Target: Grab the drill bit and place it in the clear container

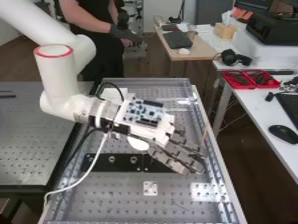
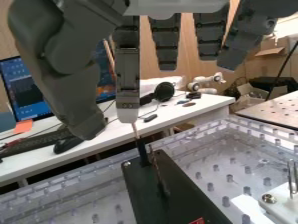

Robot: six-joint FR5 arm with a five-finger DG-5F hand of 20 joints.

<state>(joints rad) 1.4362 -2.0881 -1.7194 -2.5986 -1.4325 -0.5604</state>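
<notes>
High view: my white arm comes in from the left and puts the hand out over the clear tray, palm side low. A bare circuit board rides on top, just behind the fingers. Hand is open – fingers near straight and set apart, thumb tip close beside the lowest one in the wrist view. One finger hangs lower than the rest, its tip right at a long thin rod, which I take for the drill bit. I can't tell whether tip and bit touch.

The bit stands tilted, running up behind that low finger; its lower end is dark and comes down by one end of the black plate. Whether it sits in the plate or just beside it, I can't say.

The plate lies flat on the tray's studded floor, with a patch of red print on it. A small white plate is near it – metal fitting on top. Side table alongside: red bins and a black mouse.
</notes>
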